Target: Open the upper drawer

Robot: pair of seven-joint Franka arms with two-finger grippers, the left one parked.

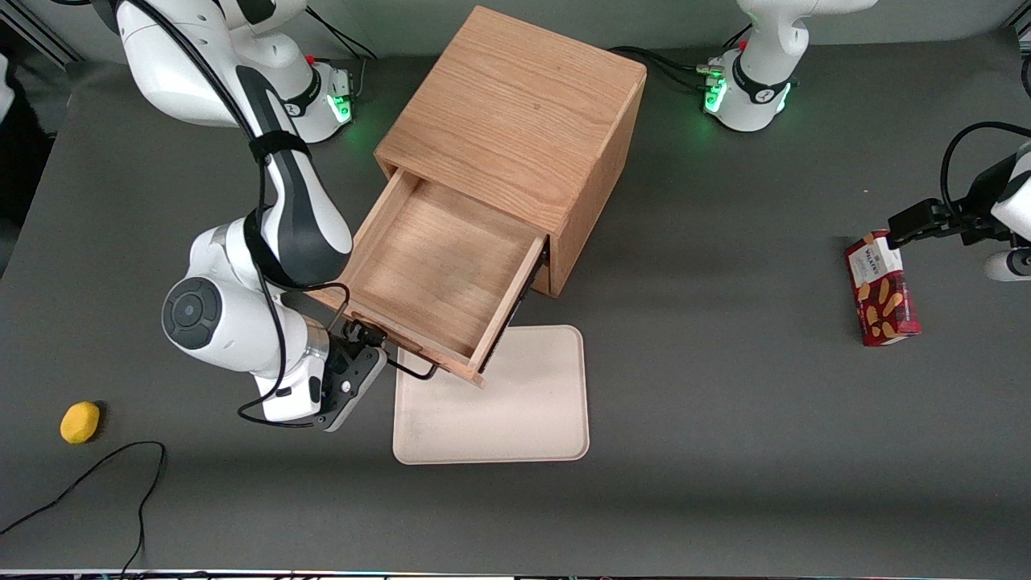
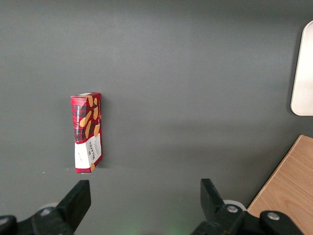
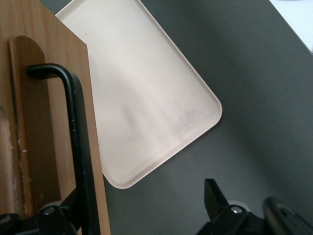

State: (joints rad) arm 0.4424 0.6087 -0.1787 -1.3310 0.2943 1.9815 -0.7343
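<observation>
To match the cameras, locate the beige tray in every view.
Front: tray on the table, under the open upper drawer's front, beside the gripper.
Left wrist: tray corner at the picture's edge.
Right wrist: tray beneath the black handle.
Shared landmark: oak wood beside it.

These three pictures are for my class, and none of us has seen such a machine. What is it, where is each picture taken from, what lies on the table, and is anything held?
The white machine is a robot arm ending in a two-finger gripper. One picture looks down from the front; the other two come from cameras on the arms' wrists.

On the dark table stands an oak cabinet. Its upper drawer is pulled well out and looks empty. The gripper is at the drawer's black bar handle, with one finger on each side of the bar, open and not clamping it.

A cream tray lies in front of the cabinet, partly under the drawer. A yellow lemon-like fruit lies toward the working arm's end, and a red shortbread box toward the parked arm's end.
</observation>
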